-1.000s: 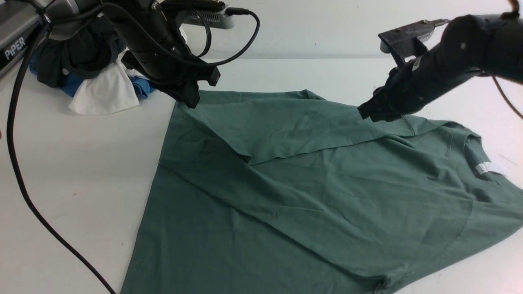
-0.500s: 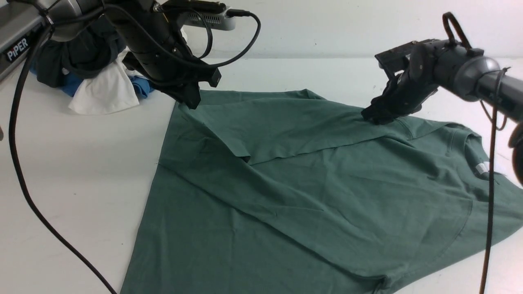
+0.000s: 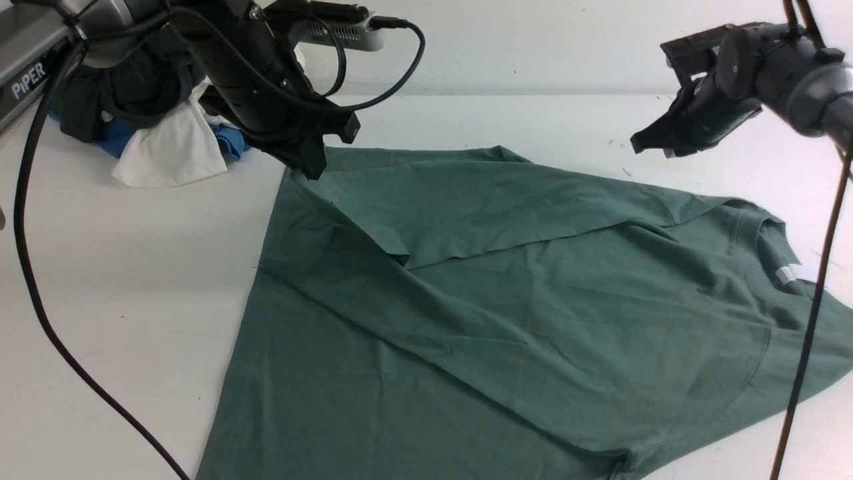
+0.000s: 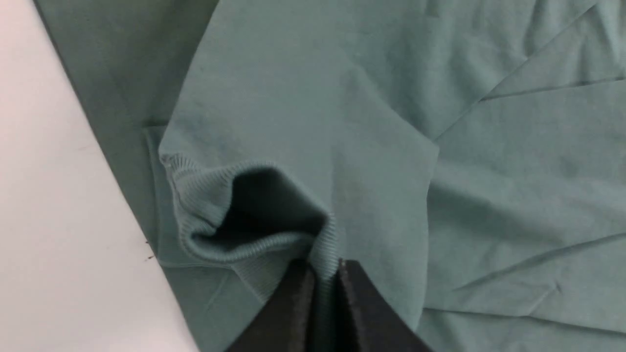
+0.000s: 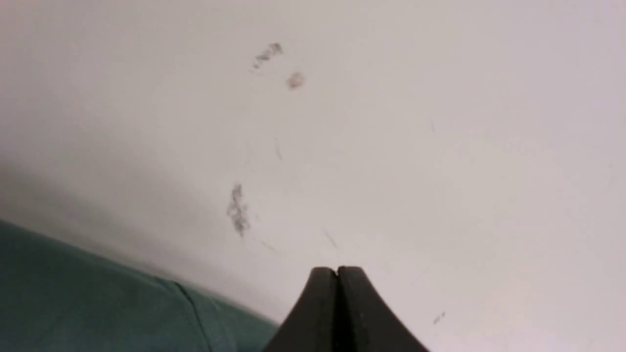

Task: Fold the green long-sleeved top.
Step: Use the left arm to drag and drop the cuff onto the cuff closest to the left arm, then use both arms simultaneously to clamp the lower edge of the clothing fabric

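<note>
Nearest, well short of both jaws: hem and body of the top (image 3: 506,320), spread flat on the white surface (image 3: 120,280). Neck (image 3: 765,243) toward the right jaws' side, hem toward the left jaws' side. Soft matte sage knit, limp, with shallow creases slanting across the body. No logo in sight. Small white label (image 3: 790,275) inside the ribbed neck, below the right jaws and nearer than them.

Further on, between the two sets of jaws: one sleeve (image 3: 466,200) laid across the body as a long flat band, its straight free edge overlying the torso.

Judged roughly one fold in: this sleeve brought over but not yet let go. Other sleeve not findable in these views, so presumably left to do, along with folding the body itself.

At the left jaws: clenched on the cuff (image 4: 230,244), the thin ribbed band pinched between the tips. Cuff mouth gaping as a dark pocket just ahead of them, high above the top's hem edge.

At the right jaws: pressed together on nothing, held above bare surface marked with faint grey scuffs. Shoulder edge of the top just beside and below, apart from the tips.

Farthest, behind the left jaws: crumpled heap of black, white and blue clothes (image 3: 166,150), apart from the top.
</note>
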Action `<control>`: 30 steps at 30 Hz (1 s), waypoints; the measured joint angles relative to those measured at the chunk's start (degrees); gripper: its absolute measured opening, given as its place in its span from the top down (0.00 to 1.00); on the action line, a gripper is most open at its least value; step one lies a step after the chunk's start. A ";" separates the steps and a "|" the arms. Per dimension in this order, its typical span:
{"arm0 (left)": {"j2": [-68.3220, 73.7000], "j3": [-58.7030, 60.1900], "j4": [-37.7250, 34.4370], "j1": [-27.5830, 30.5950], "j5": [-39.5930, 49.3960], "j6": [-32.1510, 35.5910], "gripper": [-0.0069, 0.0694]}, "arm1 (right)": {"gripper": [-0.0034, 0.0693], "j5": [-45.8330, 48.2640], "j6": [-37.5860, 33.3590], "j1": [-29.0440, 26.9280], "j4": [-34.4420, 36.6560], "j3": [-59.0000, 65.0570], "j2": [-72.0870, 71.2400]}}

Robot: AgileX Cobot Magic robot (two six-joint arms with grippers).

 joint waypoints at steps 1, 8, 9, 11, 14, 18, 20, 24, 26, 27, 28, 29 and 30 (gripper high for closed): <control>0.00 0.09 0.38 0.00 0.00 0.00 0.87 | 0.97 0.23 -0.07 -0.08 0.16 0.00 0.00; 2.21 1.60 10.46 0.00 0.14 0.00 0.68 | 0.97 5.79 -6.32 -0.47 8.06 -0.02 -0.14; 2.35 1.68 11.75 0.00 0.14 0.00 0.63 | 0.97 6.28 -6.80 -0.47 9.01 -0.02 -0.48; 2.40 1.67 14.65 0.00 0.14 -0.05 0.52 | 0.97 7.61 -8.12 -0.45 10.80 -0.02 -1.74; 1.73 1.67 14.76 0.17 0.14 -0.49 0.41 | 0.97 9.50 -9.50 -0.45 12.34 -0.02 -5.38; -1.14 4.56 10.13 0.30 -0.12 -0.62 0.39 | 0.97 13.36 -9.86 -0.45 13.92 0.15 -11.15; -4.70 10.24 7.03 -0.34 -0.18 -0.11 0.39 | 0.97 16.59 -10.28 -0.33 16.75 1.03 -17.62; -7.84 20.65 6.28 -1.21 -0.58 0.46 0.40 | 0.97 17.29 -12.55 0.81 20.07 4.03 -25.50; -7.90 23.44 6.37 -1.21 -1.47 0.40 0.40 | 0.97 17.45 -13.34 1.46 20.55 5.57 -26.98; -7.57 26.39 6.82 -1.21 -3.42 -0.08 0.40 | 0.97 17.57 -13.94 2.49 21.15 8.26 -28.71; -7.48 26.68 6.81 -1.21 -3.58 -0.10 0.40 | 0.97 17.57 -14.00 2.49 21.16 8.59 -28.80; -7.28 28.49 6.89 -1.21 -4.73 -0.42 0.40 | 0.97 17.63 -14.14 3.14 21.49 10.88 -29.02; -7.22 29.59 6.89 -1.21 -5.01 -0.57 0.40 | 0.97 17.55 -14.14 3.29 21.78 13.17 -28.88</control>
